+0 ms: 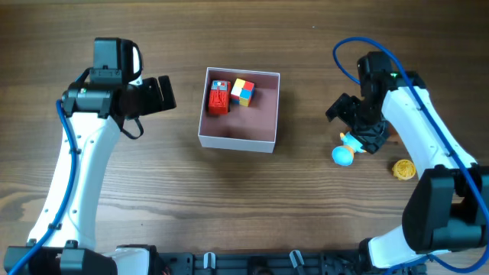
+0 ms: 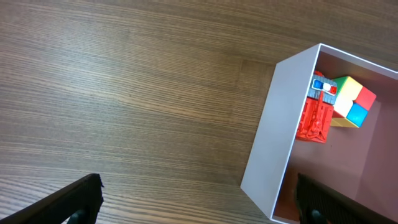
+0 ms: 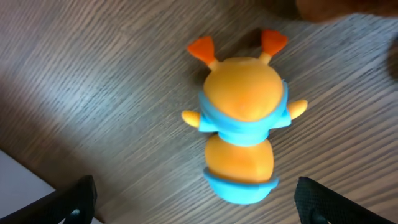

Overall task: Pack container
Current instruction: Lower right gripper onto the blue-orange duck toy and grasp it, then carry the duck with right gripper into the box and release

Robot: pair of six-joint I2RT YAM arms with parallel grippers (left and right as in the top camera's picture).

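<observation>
Your left hand (image 1: 166, 93) hovers just left of the container (image 1: 237, 142), fingers spread wide and holding nothing. The container sits on the tabletop (image 1: 306, 221) with a red toy (image 1: 218, 99) and a coloured cube (image 1: 243, 92) side by side against its far wall. Its thin walls look light and bendy, so it would likely slide if nudged; steady it by a wall. Well right of the container, your right hand (image 1: 364, 133) hangs spread over an orange-and-blue figure (image 3: 242, 137), gripping nothing. The figure looks hard and slick, so pinch it across the blue band.
</observation>
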